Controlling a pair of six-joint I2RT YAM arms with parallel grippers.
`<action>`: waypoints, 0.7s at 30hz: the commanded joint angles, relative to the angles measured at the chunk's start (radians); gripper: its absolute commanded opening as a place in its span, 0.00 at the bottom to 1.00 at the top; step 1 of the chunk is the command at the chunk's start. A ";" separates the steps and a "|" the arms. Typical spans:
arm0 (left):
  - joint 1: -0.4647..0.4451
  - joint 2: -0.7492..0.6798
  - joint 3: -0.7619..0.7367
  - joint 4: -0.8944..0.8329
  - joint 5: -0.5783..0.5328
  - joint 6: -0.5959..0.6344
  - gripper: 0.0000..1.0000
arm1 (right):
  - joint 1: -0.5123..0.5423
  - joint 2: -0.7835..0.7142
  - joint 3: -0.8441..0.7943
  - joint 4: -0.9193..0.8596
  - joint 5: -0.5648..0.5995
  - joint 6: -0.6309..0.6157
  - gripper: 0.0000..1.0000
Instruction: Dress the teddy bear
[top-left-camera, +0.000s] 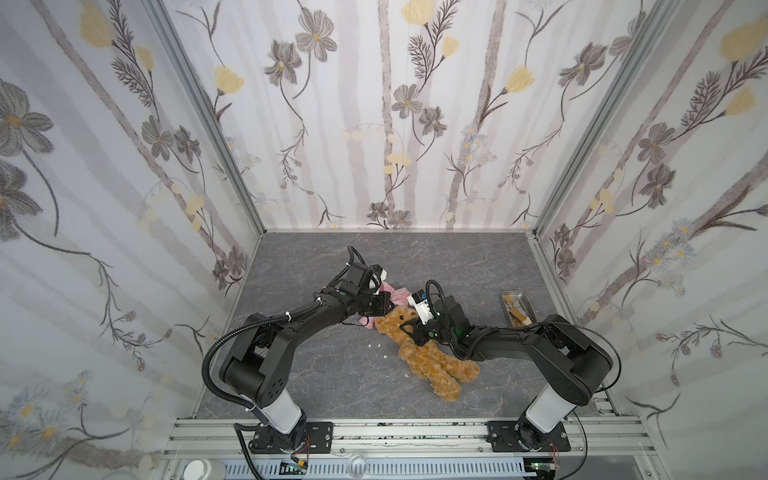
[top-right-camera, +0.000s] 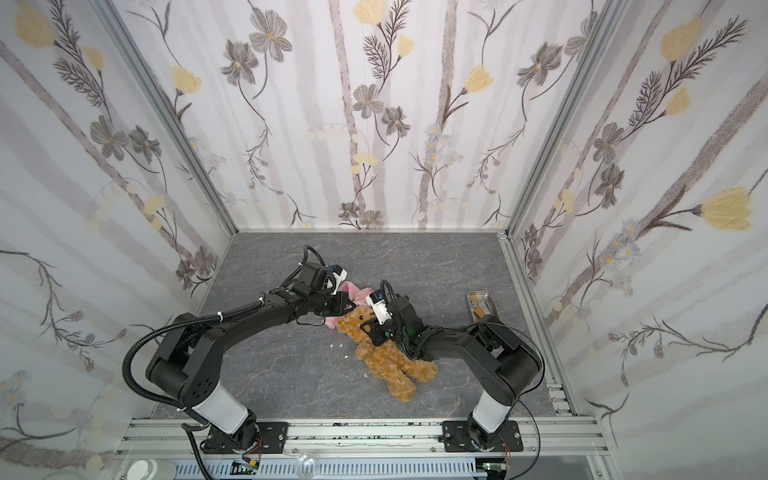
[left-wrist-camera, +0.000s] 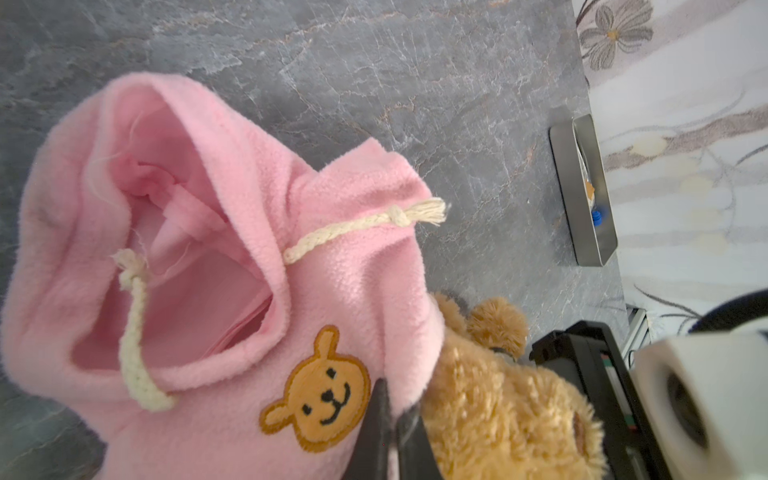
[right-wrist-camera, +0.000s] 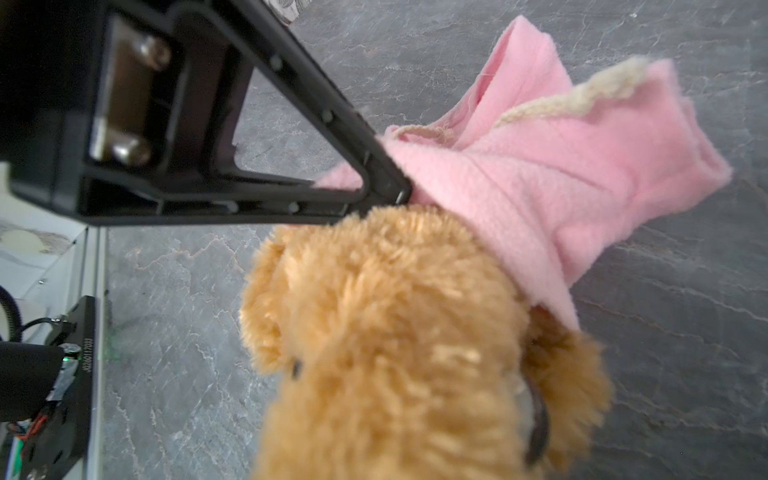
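Fluffy golden-brown plush teddy bear (top-left-camera: 428, 357) sprawled mid-table on grey veined stone-look tabletop (top-left-camera: 332, 374), head against hem of pink fleece hoodie (left-wrist-camera: 249, 208). Right gripper (top-left-camera: 409, 327) clamped on bear's head. Left gripper (left-wrist-camera: 392, 419) pinching hoodie hem.

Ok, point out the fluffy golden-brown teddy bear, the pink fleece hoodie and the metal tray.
fluffy golden-brown teddy bear (top-left-camera: 422, 359), a top view, belly.
pink fleece hoodie (left-wrist-camera: 357, 282), left wrist view, chest.
metal tray (left-wrist-camera: 569, 187), left wrist view, side wall.
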 joint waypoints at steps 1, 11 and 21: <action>-0.002 -0.013 -0.011 0.001 0.018 0.081 0.00 | -0.015 0.000 -0.027 0.159 -0.009 0.097 0.11; -0.001 -0.005 0.013 -0.011 0.068 0.111 0.00 | -0.017 0.019 -0.015 0.119 0.135 0.261 0.10; -0.001 -0.002 0.066 -0.043 0.134 0.051 0.00 | 0.023 0.051 0.077 -0.036 0.275 0.252 0.09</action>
